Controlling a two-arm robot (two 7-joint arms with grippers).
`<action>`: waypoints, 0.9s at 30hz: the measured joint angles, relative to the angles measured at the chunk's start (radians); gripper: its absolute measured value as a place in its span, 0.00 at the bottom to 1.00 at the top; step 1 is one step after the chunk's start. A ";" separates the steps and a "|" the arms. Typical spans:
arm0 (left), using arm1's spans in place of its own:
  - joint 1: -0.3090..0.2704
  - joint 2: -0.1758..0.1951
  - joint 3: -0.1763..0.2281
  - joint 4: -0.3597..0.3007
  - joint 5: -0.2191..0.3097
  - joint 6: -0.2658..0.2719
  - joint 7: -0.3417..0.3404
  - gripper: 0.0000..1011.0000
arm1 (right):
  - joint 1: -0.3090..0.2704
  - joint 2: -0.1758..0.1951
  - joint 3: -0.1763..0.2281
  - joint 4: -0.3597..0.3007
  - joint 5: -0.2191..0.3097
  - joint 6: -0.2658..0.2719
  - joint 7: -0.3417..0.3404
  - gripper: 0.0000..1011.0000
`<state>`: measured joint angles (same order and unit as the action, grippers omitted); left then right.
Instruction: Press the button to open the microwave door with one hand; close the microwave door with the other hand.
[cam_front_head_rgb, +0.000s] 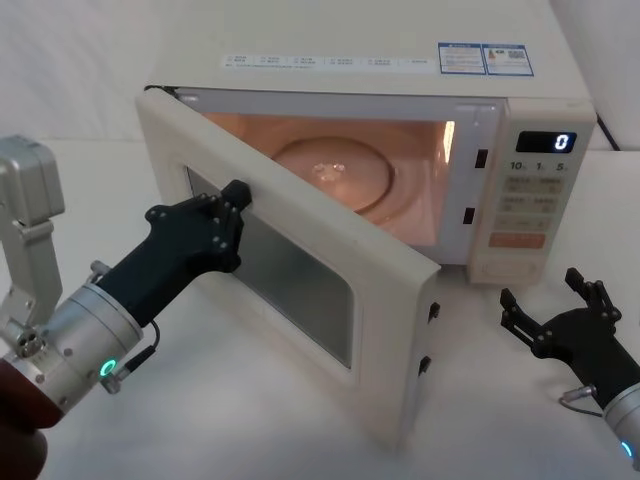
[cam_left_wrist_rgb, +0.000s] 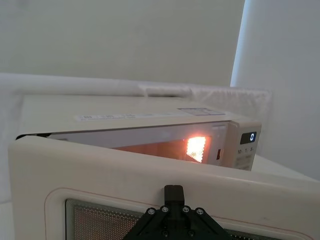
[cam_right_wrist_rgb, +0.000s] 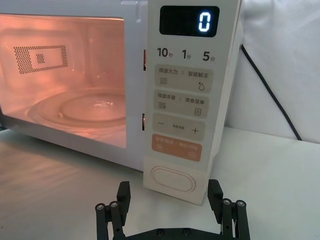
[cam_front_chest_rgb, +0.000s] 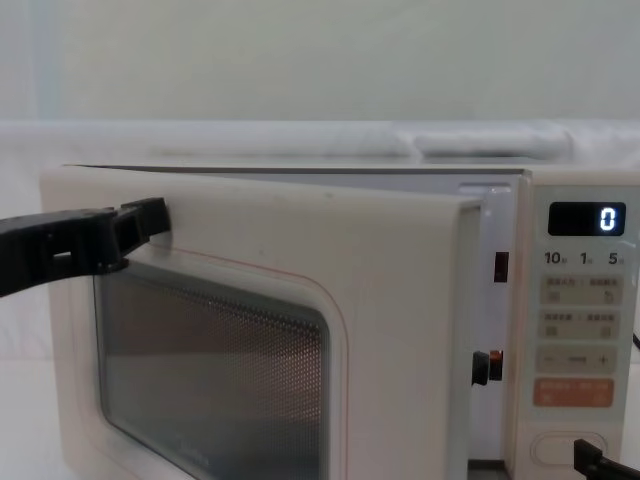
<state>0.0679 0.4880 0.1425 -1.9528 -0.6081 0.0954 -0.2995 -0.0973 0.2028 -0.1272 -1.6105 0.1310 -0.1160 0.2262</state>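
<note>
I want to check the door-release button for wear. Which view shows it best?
The right wrist view: the button faces the camera, whole, just beyond the open right tool. The head view shows it small and oblique; the chest view catches it at the lower edge, partly behind the tool.

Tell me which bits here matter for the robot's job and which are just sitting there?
In use: microwave door, open; button; left gripper, touching the door; right gripper, open, before the button.
Idle: orange key, display, glass turntable.
</note>
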 joint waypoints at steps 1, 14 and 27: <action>0.000 0.001 0.002 0.000 -0.001 0.000 0.002 0.00 | 0.000 0.000 0.000 0.000 0.000 0.000 0.000 0.99; -0.049 0.011 0.053 0.022 0.016 0.025 0.022 0.00 | 0.000 0.000 0.000 0.000 0.000 0.000 0.000 0.99; -0.125 -0.012 0.104 0.061 0.036 0.042 0.028 0.00 | 0.000 0.000 0.000 0.000 0.000 0.000 0.000 0.99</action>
<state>-0.0568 0.4761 0.2463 -1.8914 -0.5724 0.1377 -0.2715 -0.0974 0.2028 -0.1273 -1.6105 0.1309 -0.1160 0.2263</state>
